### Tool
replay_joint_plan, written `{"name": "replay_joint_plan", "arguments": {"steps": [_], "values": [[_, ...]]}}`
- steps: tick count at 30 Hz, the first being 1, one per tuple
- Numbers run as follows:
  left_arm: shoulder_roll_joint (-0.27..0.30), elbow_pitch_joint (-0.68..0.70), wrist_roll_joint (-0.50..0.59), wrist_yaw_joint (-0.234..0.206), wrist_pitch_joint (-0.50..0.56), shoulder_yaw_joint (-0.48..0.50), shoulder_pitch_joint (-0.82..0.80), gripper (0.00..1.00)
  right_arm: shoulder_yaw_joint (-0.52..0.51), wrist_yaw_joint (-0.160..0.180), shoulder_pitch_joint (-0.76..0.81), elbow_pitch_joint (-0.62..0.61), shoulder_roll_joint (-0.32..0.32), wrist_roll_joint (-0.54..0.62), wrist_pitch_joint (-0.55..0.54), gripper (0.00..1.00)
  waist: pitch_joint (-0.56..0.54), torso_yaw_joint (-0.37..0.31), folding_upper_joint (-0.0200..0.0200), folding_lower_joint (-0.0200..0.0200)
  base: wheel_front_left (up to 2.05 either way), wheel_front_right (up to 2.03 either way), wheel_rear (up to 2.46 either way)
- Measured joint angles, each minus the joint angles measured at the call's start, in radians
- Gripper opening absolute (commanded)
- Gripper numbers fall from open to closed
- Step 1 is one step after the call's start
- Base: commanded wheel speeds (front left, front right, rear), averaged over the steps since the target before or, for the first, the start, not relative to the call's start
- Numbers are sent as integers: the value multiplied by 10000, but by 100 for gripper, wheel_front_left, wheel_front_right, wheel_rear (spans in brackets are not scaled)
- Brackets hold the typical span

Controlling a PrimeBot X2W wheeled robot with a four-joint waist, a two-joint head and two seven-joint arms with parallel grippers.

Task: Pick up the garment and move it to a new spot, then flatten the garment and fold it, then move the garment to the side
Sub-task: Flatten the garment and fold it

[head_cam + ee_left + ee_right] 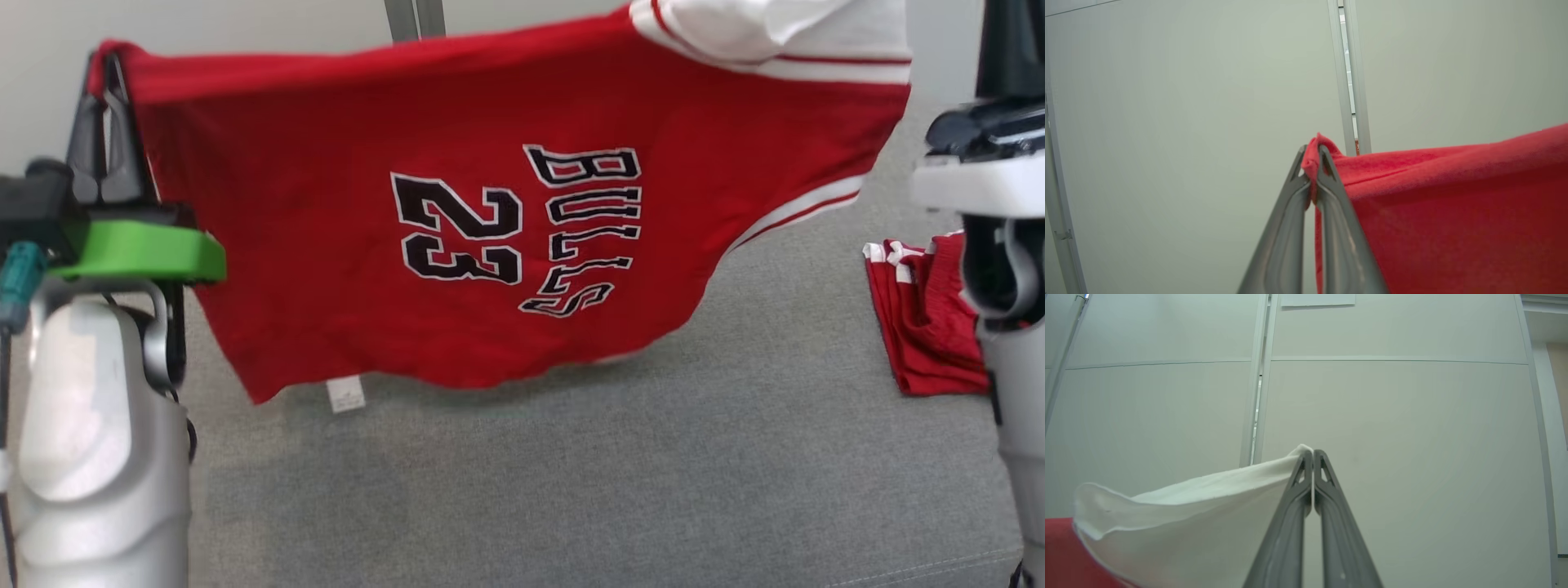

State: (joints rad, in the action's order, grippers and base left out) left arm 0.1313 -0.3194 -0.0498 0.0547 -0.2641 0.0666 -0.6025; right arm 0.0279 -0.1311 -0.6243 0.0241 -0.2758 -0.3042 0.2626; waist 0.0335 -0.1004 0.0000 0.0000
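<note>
Your pale grey left arm (90, 425) stands up at the lower left of the head view, with a bright green ring (139, 253) near its wrist. The left gripper (110, 77) points up. Its two dark fingers are pressed together on a corner of the red cloth sports shirt (343, 269) with black "BULLS" and "23" on it. The left wrist view shows that pinch well: a small red fold sticks out between the tips of the left gripper (1312, 152).

Your pale right arm (1008, 408) rises along the right edge of the head view. In the right wrist view, the right gripper (1312, 455) is squeezed tight on the white edge of the shirt (1188, 506).

The shirt hangs spread out in the air between both grippers, turned sideways, over the soft grey cloth surface (571, 474). A small white tag (346, 394) dangles from its low edge. You cannot tell if that edge touches the grey surface.

A second, crumpled red-and-white cloth piece (922, 327) lies on the grey surface beside the right arm.
</note>
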Motion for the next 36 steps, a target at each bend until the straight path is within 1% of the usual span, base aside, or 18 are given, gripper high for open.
{"name": "replay_joint_plan", "arguments": {"steps": [1, 4, 6, 13, 17, 20, 22, 26, 29, 32, 34, 36], "values": [[81, -107, 40, 33, 0, -31, -244, 0, -29, 0, -214, 123, -94, 31, 0, 0, 65, 10, 0, 0, 0, 0, 0], [253, -330, 196, 63, -2, -142, -1018, 4, -88, -2, -843, 441, -307, 94, 0, 0, 332, 40, 0, 0, 0, 0, 0], [351, -516, 307, 69, -2, -213, -1486, 0, -121, -4, -1222, 656, -412, 98, 0, 0, 557, 60, 0, 0, 0, 0, 0], [635, -1212, 614, 36, -6, -504, -3399, 0, -211, -6, -2951, 1476, -742, 313, 2, 0, 1755, 132, 0, 0, 0, 0, 0], [688, -1484, 677, -119, -6, -598, -4850, 0, -520, -8, -4442, 1998, -882, 489, 0, 0, 2654, 178, 0, 0, 0, 0, 0], [719, -1492, 754, -326, -8, -660, -6103, 0, -708, -8, -5731, 2322, -1066, 859, 0, 0, 3381, 215, 0, 0, 0, 0, 0], [748, -1480, 825, -447, -8, -715, -6918, 0, -807, -10, -6695, 2558, -1287, 1344, 0, 0, 3904, 242, 0, 1, 0, 0, 0], [744, -1402, 867, -706, -10, -725, -8190, 0, -1406, -19, -8527, 2642, -1582, 2148, 2, 0, 4843, 302, 0, 1, 0, 0, 0], [784, -1476, 872, -805, -12, -794, -8418, 0, -1764, -23, -9013, 2635, -1618, 2635, 2, 0, 5456, 348, 0, 2, 0, 0, 0], [779, -1601, 855, -859, -12, -851, -8374, 0, -2109, -36, -9150, 2700, -1423, 2696, 2, 0, 5971, 382, 0, 2, 0, 0, 0], [780, -1616, 813, -886, -13, -886, -8232, 0, -2080, -36, -9001, 2694, -1331, 2608, 2, 0, 6282, 388, 0, 3, 0, 0, 0], [748, -1645, 677, -905, -12, -915, -7837, 0, -2251, -36, -8426, 2677, -1078, 2406, 2, 0, 6604, 383, 0, 3, 0, 0, 0]]}}
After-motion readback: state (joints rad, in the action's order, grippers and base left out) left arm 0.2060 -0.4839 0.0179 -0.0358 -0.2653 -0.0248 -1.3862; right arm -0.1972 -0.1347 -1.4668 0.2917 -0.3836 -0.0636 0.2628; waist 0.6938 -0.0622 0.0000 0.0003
